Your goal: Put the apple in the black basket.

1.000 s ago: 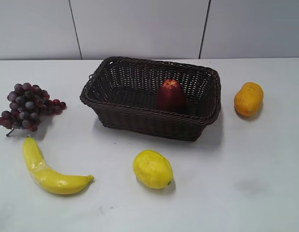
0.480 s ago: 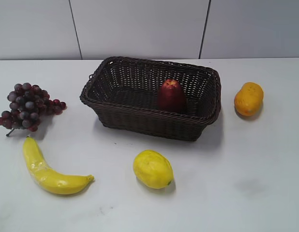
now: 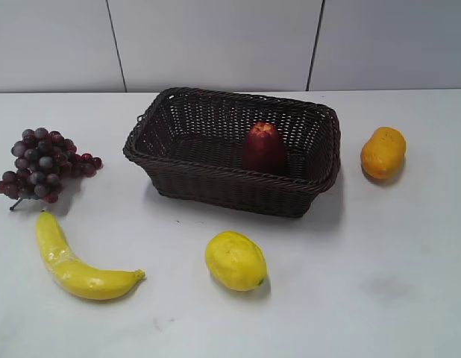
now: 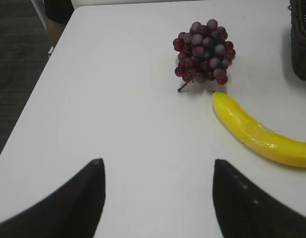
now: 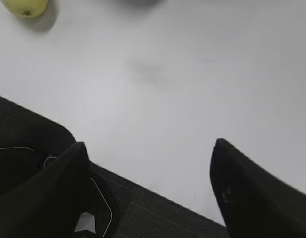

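The dark red apple stands upright inside the black woven basket, toward its right half, on the white table. Neither gripper shows in the exterior view. In the left wrist view my left gripper is open and empty above bare table near the table's left side; a corner of the basket shows at the top right. In the right wrist view my right gripper is open and empty above the table's front edge.
A bunch of dark grapes and a banana lie at the left. A yellow lemon-like fruit lies in front of the basket. An orange fruit lies right of it.
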You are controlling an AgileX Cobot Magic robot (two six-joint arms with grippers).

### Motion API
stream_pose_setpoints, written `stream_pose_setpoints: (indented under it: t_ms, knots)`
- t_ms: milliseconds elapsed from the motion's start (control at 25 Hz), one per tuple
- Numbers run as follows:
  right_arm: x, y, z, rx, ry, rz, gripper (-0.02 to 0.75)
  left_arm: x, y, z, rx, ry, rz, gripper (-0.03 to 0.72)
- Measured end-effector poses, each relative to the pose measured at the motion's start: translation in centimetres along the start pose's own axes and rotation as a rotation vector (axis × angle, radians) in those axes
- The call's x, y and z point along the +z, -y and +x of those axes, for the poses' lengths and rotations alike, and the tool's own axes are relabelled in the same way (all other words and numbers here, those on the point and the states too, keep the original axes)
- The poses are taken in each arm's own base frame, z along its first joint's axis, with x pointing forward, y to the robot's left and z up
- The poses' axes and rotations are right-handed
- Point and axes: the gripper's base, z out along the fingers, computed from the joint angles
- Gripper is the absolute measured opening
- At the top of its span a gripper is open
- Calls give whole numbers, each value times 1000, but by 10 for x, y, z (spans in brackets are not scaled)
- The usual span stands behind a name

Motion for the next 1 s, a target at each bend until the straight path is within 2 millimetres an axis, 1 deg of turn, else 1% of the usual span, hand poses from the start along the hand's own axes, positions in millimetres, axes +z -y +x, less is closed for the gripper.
stream_pose_setpoints:
  t_ms: [160,320,480,680,760,1000]
  knots:
    - [-3,0,2,2,23,0,572,0,0,0,0,0,0,508]
    - [-16,2,9,40,113,32,572,0,0,0,0,0,0,508]
    - [-33,5,23,150,240,152,572,0,0,0,0,0,0,508]
    - [-49,1,40,268,370,318,572,0,0,0,0,0,0,508]
    - [-51,0,42,288,389,350,572,0,0,0,0,0,0,508]
    - [-51,-1,43,292,390,354,572,0,0,0,0,0,0,508]
